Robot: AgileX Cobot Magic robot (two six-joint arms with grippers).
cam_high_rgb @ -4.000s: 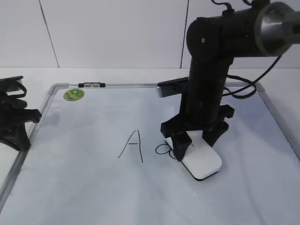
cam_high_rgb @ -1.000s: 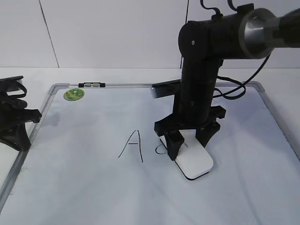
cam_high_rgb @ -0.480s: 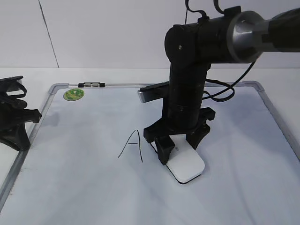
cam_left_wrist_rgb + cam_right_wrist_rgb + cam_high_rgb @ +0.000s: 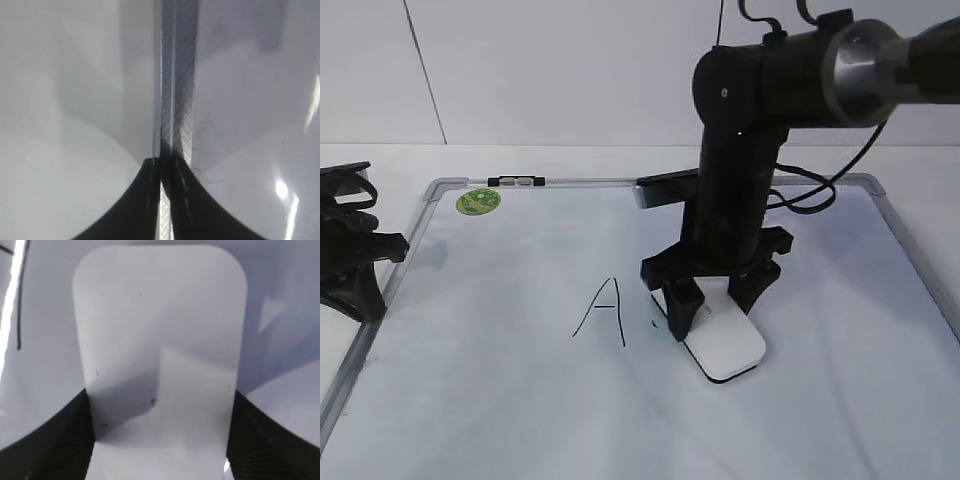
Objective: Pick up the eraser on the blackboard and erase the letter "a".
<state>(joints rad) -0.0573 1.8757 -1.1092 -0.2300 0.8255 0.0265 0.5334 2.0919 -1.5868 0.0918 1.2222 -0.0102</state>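
The white eraser (image 4: 728, 352) lies flat on the blackboard (image 4: 450, 186), a white board with a grey frame. My right gripper (image 4: 712, 312) is shut on its far-left end, fingers on both long sides. The right wrist view shows the eraser (image 4: 160, 330) filling the space between the jaws (image 4: 160, 450). Where the letter "a" stood, only a faint short stroke (image 4: 657, 322) shows left of the gripper's finger; the rest is gone or hidden. The capital "A" (image 4: 605, 310) is whole. My left gripper (image 4: 350, 262) rests shut at the board's left frame (image 4: 177, 75).
A round green sticker (image 4: 478, 201) and a small black-and-silver clip (image 4: 516, 181) sit at the board's top left. The right arm's cable (image 4: 825, 195) loops over the board's top right frame. A black stroke (image 4: 19, 315) of the capital shows in the right wrist view.
My right gripper dragged the eraser left over the "a", then back to the right. The round "a" seen earlier is now reduced to a faint stroke. The left arm has not moved.
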